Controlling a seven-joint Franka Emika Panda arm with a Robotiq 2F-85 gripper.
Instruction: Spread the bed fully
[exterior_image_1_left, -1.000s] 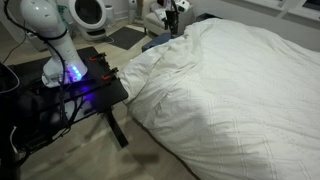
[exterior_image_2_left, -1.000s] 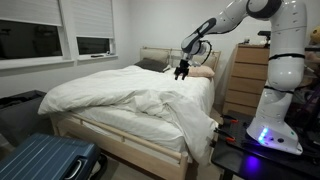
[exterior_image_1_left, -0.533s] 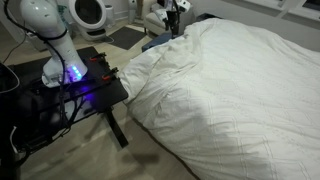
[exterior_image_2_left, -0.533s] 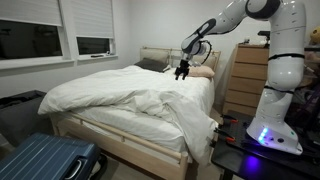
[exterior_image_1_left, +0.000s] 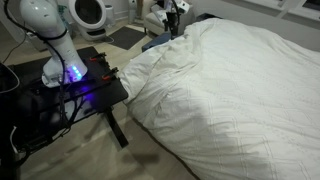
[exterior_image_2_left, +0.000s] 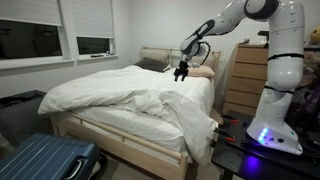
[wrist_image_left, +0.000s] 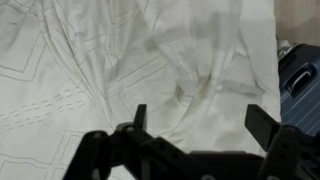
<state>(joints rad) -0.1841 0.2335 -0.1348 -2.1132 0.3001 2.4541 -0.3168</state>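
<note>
The bed (exterior_image_2_left: 130, 95) is very large, with a white wrinkly quilted duvet; it also fills an exterior view (exterior_image_1_left: 240, 95) and the wrist view (wrist_image_left: 110, 60). The duvet is bunched in folds along the edge nearest the robot table. My gripper (exterior_image_2_left: 181, 72) hangs above the foot end of the bed near the suitcase, and also shows at the top of an exterior view (exterior_image_1_left: 172, 14). In the wrist view its two fingers (wrist_image_left: 198, 118) are spread apart with only duvet between them, holding nothing.
A black robot table (exterior_image_1_left: 75, 85) with the white arm base (exterior_image_2_left: 275, 90) stands beside the bed. A wooden dresser (exterior_image_2_left: 245, 80) is by the headboard. A blue suitcase (exterior_image_2_left: 45, 160) lies on the floor at the foot. Windows (exterior_image_2_left: 60, 35) are behind the bed.
</note>
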